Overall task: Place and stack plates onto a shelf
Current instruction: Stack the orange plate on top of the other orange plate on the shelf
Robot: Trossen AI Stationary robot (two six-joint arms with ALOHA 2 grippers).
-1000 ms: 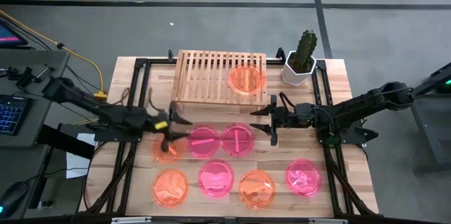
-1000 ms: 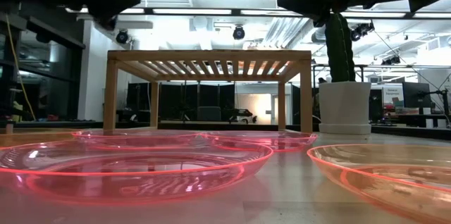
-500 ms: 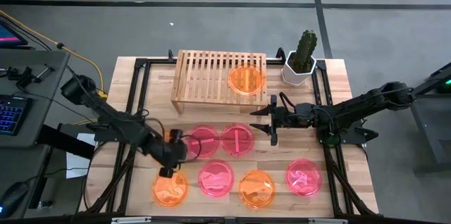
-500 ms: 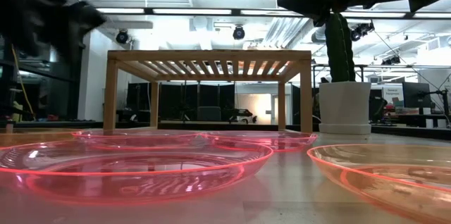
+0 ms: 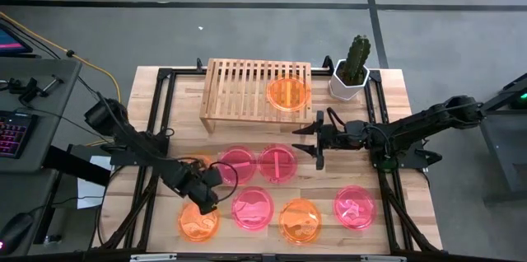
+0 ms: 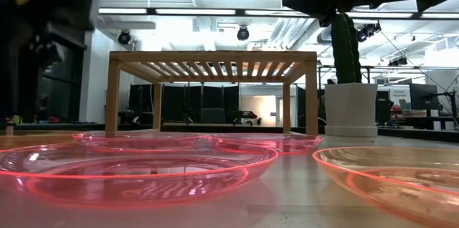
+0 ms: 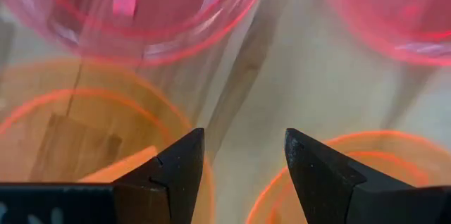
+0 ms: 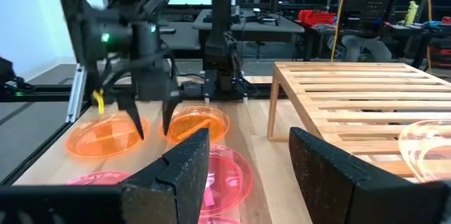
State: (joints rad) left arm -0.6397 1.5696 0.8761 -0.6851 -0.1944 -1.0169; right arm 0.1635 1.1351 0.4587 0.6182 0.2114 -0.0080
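— Where is your left claw [image 5: 202, 204]?

— Low over the counter [image 5: 156, 89], fingers spread and holding nothing, between two orange plates: one [image 5: 198, 220] at the front corner, one [image 5: 198, 167] behind it, mostly hidden under the arm.

— And your right claw [image 5: 317, 139]?

— Hanging open and empty beside the shelf [image 5: 239, 89], above the counter.

— The plates?

— One orange plate [image 5: 289, 92] sits on the shelf's right end, near the cactus [image 5: 356, 58]. Two pink ones [image 5: 258, 163] lie side by side in front of the shelf. A front row runs orange, pink [image 5: 252, 208], orange [image 5: 299, 220], pink [image 5: 355, 207].
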